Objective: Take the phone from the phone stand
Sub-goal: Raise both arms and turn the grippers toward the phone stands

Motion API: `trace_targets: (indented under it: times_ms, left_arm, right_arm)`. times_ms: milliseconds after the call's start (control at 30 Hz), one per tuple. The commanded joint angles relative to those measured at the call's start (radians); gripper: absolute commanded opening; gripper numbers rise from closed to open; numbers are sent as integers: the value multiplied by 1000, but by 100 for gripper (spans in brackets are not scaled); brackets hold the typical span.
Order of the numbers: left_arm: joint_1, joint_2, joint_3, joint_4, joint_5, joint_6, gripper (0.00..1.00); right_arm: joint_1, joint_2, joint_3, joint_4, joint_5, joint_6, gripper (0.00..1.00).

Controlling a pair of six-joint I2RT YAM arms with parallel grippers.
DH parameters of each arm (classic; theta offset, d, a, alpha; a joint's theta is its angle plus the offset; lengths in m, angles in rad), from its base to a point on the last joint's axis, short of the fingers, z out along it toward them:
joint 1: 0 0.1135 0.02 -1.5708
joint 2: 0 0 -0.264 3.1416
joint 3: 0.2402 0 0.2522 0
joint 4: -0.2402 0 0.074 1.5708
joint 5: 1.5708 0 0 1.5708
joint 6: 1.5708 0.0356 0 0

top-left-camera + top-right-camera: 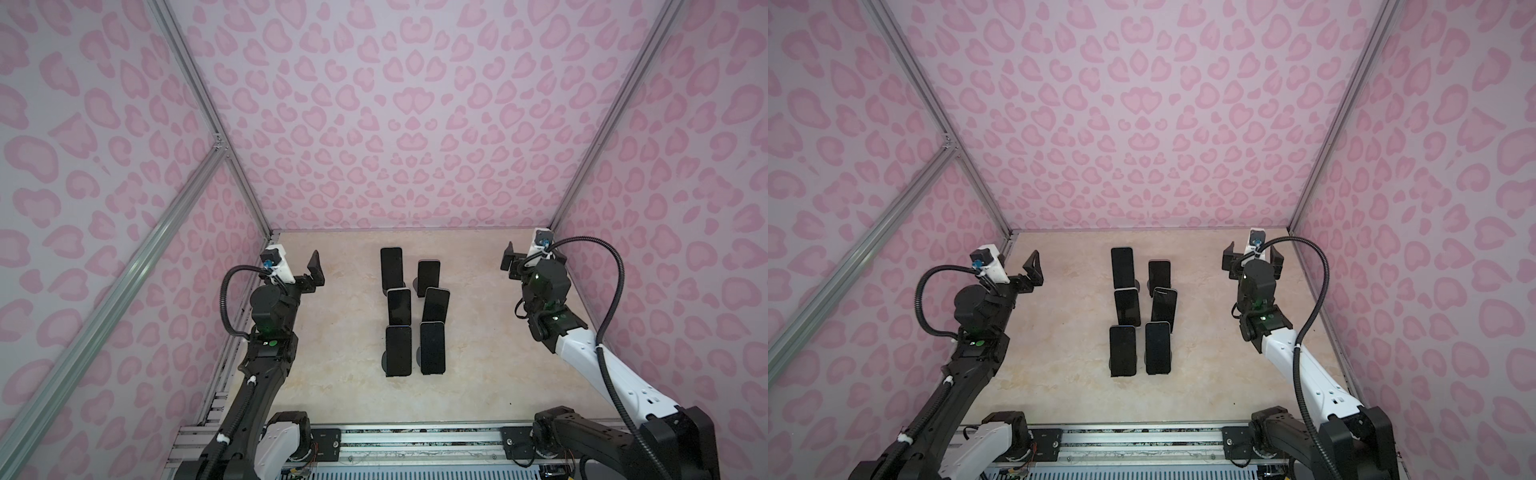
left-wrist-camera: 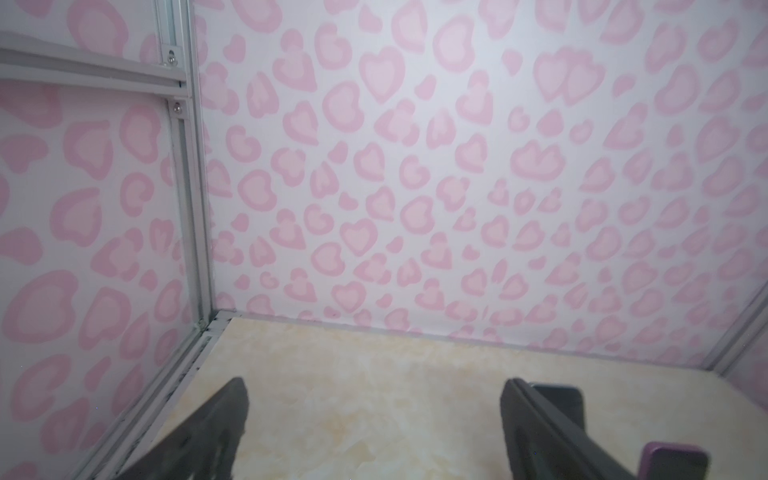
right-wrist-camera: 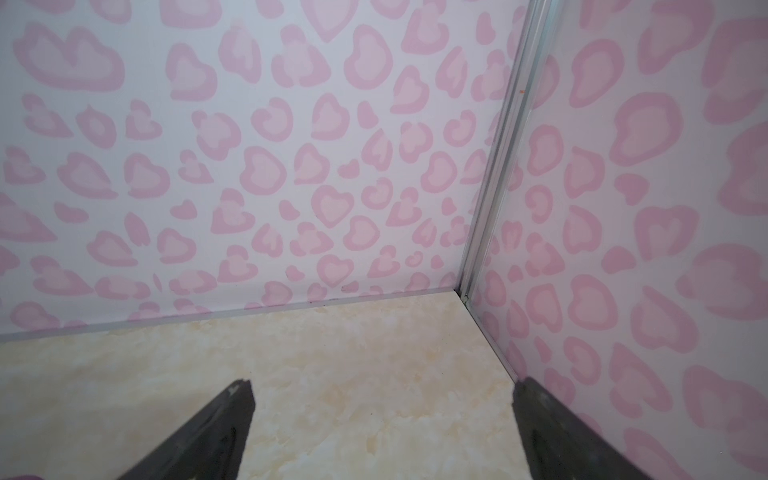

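Six dark-screened phones (image 1: 398,350) are propped upright on phone stands (image 1: 384,360), arranged in two columns of three at the middle of the marbled tabletop (image 1: 332,374). The left gripper (image 1: 315,269) is held raised to the left of the phone block, level with its rear row. Its arm is angled up and forward from the base rail (image 1: 415,436). Its jaws are spread wide and nothing is gripped. The right gripper (image 1: 1253,262) is held raised to the right of the block, pointed toward the rear wall (image 1: 1142,124), with its jaws fully parted and empty. Both grippers are kept well apart from the phones.
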Motion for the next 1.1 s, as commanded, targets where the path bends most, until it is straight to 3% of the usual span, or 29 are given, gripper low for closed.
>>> trace_targets:
  times_ms: [0,67,100,233,367,600,700,800,867,933,1067]
  left_arm:
    - [3,-35,131,-338,0,-357,97]
    - [4,-57,190,-501,27,-404,98]
    - [4,-74,195,-524,58,-379,98]
    - [5,-148,124,-536,75,-475,98]
    - [4,-160,125,-613,95,-484,97]
    - [4,-193,114,-696,112,-517,97]
    - [4,-227,85,-660,98,-549,97]
    - [5,-215,104,-667,100,-543,97]
    - [4,-195,118,-674,116,-542,96]
    - [5,-178,122,-673,147,-542,97]
    - [4,-178,89,-648,155,-584,97]
  right_arm:
    - [6,-1,138,-482,86,250,100]
    - [3,-27,125,-496,-38,301,100]
    - [-4,-54,86,-471,-128,309,100]
    - [-55,-173,-69,-383,-338,417,100]
    - [-63,-240,-149,-361,-340,422,100]
    - [-40,-253,-134,-510,-298,421,100]
    - [-80,-260,-172,-504,-287,525,100]
    - [-183,-291,-258,-398,-421,663,99]
    - [-214,-308,-289,-345,-480,665,94]
    - [-215,-316,-291,-344,-471,645,86]
    - [-201,-292,-265,-394,-464,625,81]
